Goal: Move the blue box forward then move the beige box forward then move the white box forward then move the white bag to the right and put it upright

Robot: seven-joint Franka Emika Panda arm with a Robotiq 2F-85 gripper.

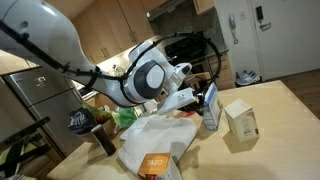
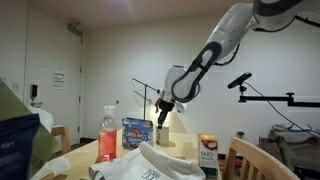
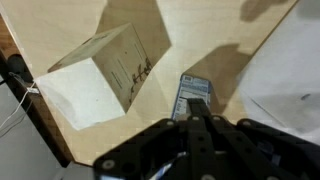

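- Light wood table (image 1: 285,100) in a kitchen-type room with wooden cabinets (image 1: 110,25) behind. It's pretty cluttered at the robot's end.
- The tall, slim dark blue carton with white patches, the blue box (image 1: 210,106), stands upright near the middle of the table. The small blocky cream carton, the beige box (image 1: 240,121), is just beside it.
- The black gripper (image 3: 200,114) has its fingers pinched together with nothing between them. In the wrist view the tips sit right at the top end of the blue box, but I can't tell if they're touching it or just over it.
- My main worry is that shoving a tall, skinny carton from up high with closed fingers looks like a recipe for tipping it instead of sliding it.
- If it goes over sideways it could smack into the beige box and knock it out of place before its own move.
- The closed tips could also slip off the carton's edge and skate past it.
- The big white cloth tote, the white bag (image 1: 150,140), lies slumped on the table near the arm (image 1: 45,35), with the small upright orange-fronted white box (image 1: 155,165) by it — a wide swing could snag the cloth.
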